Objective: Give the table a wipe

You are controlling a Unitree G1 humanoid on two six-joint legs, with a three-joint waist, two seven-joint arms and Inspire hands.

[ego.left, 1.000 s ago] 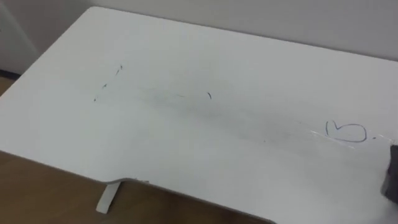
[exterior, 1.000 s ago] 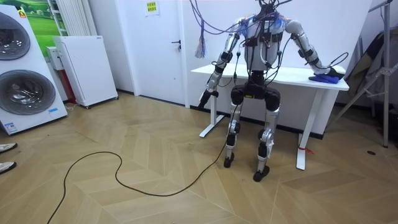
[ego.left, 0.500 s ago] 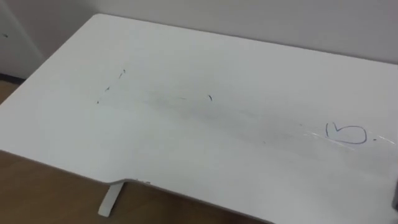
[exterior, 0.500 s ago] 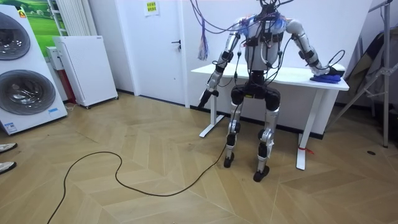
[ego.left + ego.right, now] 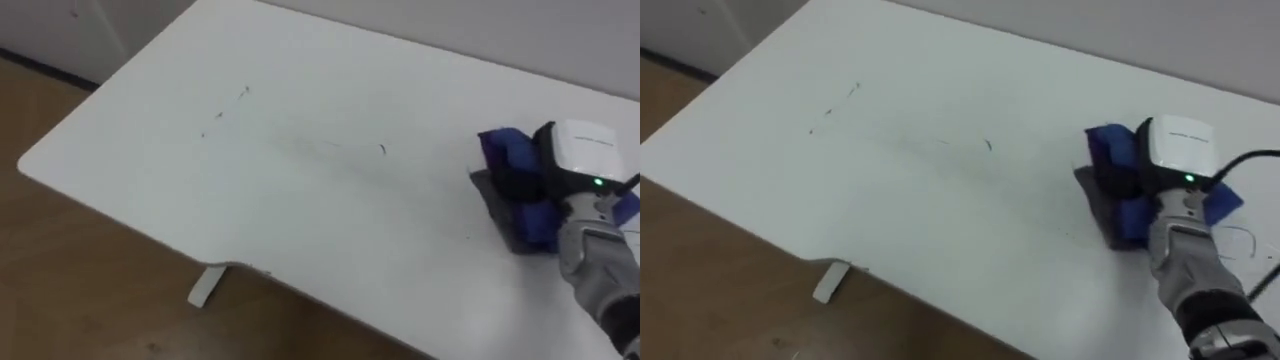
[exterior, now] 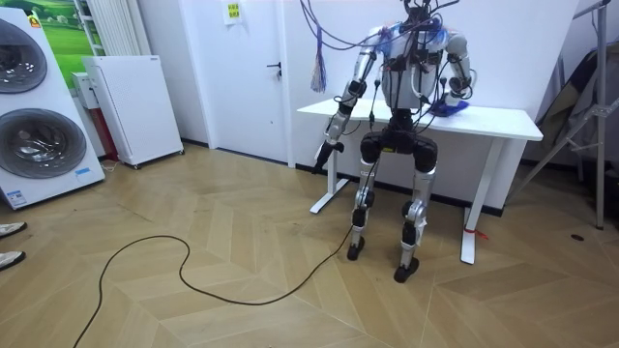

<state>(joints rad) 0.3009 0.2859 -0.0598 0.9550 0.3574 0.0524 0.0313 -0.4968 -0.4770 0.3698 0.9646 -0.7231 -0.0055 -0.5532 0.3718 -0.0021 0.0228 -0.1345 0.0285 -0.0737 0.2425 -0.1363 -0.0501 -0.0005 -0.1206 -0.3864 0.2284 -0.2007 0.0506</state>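
1. standing at the near long edge of the table, the robot faces the wall, its back to the room view.
2. the right hand lies on the cloth at the right of the tabletop. whether it grips the cloth or only presses it flat, i cannot tell, since the hand covers the middle of it.
3. the cloth is blue and dark grey, bunched flat on the table. it sticks out from under the hand on the far, left and near sides.
4. the relation that matters: most of the pen marks lie left of the cloth. a tick sits near it, and the dashes are well apart, further left and further back.
5. tick and dashes line up roughly along the table's length, so a leftward sweep drifting slightly away from the robot would likely cross both.
6. the cloth's longer side seems to run near to far, so it would meet that line broadside.
7. the left hand hangs by the table's left end, below the top, and i cannot tell its state. the right hand has the cloth and is nearer the tick, though the dashes may ask for a long reach.
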